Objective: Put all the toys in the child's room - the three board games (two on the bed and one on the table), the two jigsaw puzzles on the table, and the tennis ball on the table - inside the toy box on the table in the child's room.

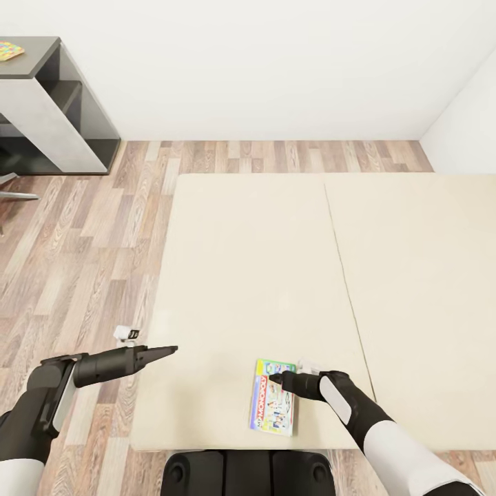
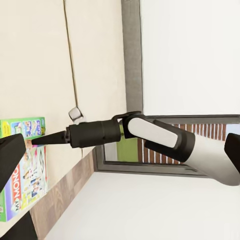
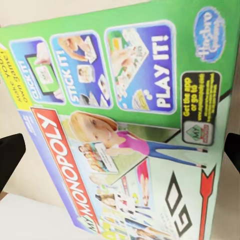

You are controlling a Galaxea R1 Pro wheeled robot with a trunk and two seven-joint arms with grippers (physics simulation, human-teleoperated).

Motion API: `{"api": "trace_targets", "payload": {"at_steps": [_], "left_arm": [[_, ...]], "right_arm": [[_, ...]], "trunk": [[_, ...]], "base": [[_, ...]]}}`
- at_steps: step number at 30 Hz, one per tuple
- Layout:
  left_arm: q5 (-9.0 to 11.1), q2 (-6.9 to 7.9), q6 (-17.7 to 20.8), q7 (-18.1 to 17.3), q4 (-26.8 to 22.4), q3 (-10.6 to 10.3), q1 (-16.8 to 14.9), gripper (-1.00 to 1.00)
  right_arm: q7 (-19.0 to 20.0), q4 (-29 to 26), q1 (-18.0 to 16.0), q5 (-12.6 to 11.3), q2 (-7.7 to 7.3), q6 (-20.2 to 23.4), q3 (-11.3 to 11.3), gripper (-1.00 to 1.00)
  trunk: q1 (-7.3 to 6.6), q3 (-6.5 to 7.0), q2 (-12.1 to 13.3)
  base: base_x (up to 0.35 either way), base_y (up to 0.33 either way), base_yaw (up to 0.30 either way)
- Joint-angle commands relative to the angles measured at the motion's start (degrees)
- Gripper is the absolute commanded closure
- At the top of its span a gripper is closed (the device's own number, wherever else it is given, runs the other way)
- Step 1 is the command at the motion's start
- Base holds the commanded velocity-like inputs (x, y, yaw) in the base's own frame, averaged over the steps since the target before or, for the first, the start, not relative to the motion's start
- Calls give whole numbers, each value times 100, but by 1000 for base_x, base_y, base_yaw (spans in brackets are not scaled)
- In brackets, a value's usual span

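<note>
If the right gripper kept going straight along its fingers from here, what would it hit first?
Most likely the bed, as the Monopoly board game is already held. The right wrist view looks straight onto its lid, and in the head view the right gripper sits at the box's upper edge above the bed. How much gap remains is unclear.

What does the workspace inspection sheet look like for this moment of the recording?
Surface: beige bed, mattress in two sections with a seam between them.
Job's things: Monopoly board game held by the right gripper above the bed's near part; a jigsaw puzzle lies on the dark desk section at far left.
Clutter: none seen.
Grippers: right gripper holding the game; left gripper at the bed's left edge, holding nothing.
Cables: nothing seen.
Surroundings: wood-plank floor, white walls.
</note>
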Motion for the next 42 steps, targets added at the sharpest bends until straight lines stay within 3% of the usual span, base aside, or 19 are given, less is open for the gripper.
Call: {"api": "trace_targets", "payload": {"at_steps": [1, 42], "left_arm": [[-4, 6, 61, -23, -1, 0, 0, -100], [-3, 13, 61, -23, 0, -1, 2, -100]], "right_arm": [[14, -4, -2, 11, -2, 12, 14, -100], [12, -4, -1, 12, 3, 4, 14, -100]], "trunk": [[2, -5, -6], [2, -5, -6]], "base": [[0, 0, 0], [0, 61, 0]]}}
